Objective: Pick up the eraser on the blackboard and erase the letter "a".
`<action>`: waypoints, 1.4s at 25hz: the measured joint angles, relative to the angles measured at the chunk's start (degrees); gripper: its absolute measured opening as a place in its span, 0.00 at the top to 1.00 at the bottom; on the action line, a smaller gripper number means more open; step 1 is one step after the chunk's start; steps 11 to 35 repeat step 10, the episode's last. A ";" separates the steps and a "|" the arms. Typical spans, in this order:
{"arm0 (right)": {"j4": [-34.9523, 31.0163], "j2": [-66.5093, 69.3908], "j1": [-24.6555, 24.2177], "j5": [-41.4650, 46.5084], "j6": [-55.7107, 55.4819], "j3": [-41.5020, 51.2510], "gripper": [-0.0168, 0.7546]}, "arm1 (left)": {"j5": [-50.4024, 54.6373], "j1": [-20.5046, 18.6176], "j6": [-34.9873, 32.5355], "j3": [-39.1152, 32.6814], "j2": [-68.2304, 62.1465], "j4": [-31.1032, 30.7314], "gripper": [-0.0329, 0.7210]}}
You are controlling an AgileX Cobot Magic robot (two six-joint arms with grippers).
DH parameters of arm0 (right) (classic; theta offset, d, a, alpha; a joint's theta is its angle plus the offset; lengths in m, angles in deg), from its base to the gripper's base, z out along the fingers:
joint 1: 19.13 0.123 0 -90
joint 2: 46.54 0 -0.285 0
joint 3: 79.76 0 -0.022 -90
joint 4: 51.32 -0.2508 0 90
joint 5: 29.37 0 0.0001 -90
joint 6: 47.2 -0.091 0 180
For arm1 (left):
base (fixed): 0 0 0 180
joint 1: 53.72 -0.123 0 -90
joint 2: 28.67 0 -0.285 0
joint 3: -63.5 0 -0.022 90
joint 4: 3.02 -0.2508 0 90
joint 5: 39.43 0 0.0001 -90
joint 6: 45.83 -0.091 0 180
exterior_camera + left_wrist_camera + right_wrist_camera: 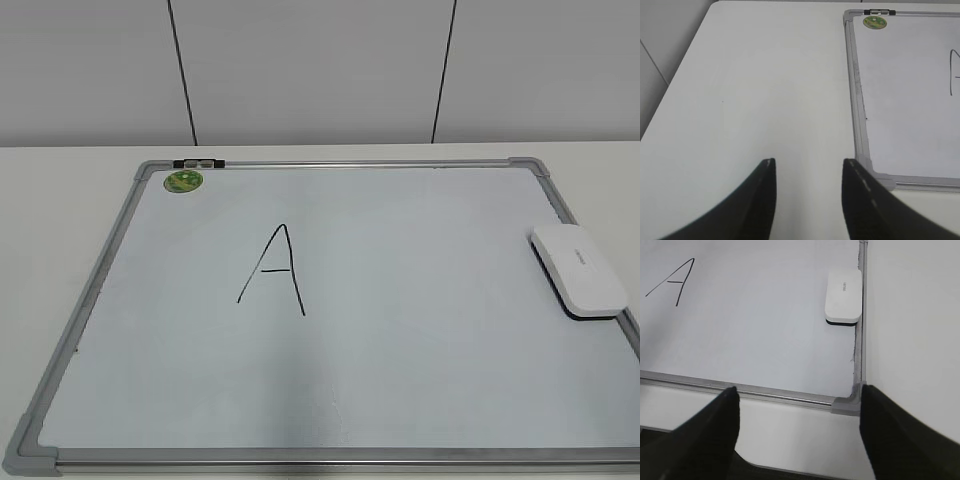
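Observation:
The blackboard [420,340] is a white board with a grey frame, lying flat on the table. A large black capital "A" [272,268] is written left of its middle. No small letter "a" shows on it in any view. The white eraser [578,270] lies on the board against its right frame, and also shows in the right wrist view [843,295]. My right gripper [798,390] is open and empty, over the table just in front of the board's near right corner. My left gripper [809,162] is open and empty, over the table left of the board [910,100].
A round green sticker [184,181] and a black clip [198,161] sit at the board's far left corner. White table [60,200] surrounds the board, with a wall behind. Neither arm shows in the exterior view.

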 joint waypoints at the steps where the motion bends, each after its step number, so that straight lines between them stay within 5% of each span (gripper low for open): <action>1: 0.00 0.00 0.00 0.00 0.00 0.00 0.26 | 0.00 0.00 0.00 0.00 0.00 0.00 0.54; 35: 0.00 0.00 0.00 0.00 0.13 0.00 0.26 | 0.00 0.00 0.00 0.00 0.00 0.00 0.56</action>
